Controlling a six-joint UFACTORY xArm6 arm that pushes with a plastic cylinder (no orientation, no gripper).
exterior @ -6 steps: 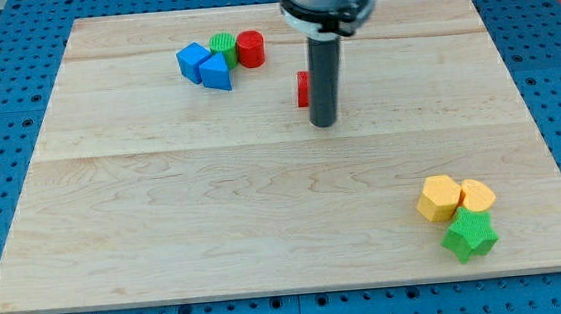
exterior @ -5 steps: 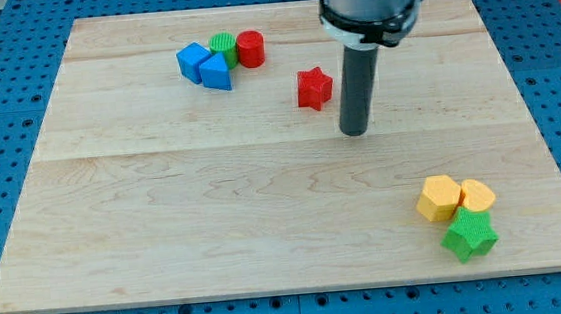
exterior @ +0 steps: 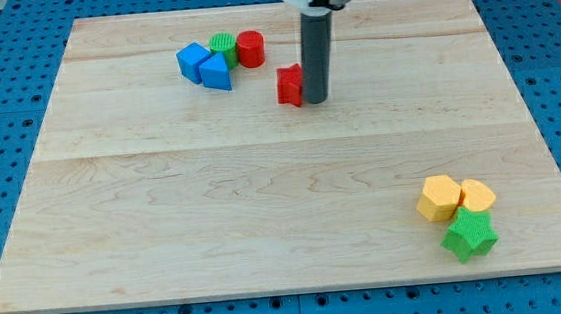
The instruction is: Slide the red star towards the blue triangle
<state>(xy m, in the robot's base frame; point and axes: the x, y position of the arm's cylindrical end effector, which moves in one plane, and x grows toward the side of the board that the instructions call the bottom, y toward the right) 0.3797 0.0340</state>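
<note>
The red star (exterior: 289,85) lies on the wooden board toward the view's top, partly hidden by my rod. My tip (exterior: 315,100) touches the star's right side. The blue triangle (exterior: 216,74) lies to the star's upper left, at the lower edge of a small cluster, a short gap away from the star.
The cluster also holds a blue cube (exterior: 193,60), a green cylinder (exterior: 223,46) and a red cylinder (exterior: 250,49). At the lower right lie a yellow hexagon (exterior: 438,198), a yellow block (exterior: 476,196) and a green star (exterior: 469,234).
My tip swung out to the star's right, then came back left and up against it. The red star has slid a little to the left, toward the cluster.
</note>
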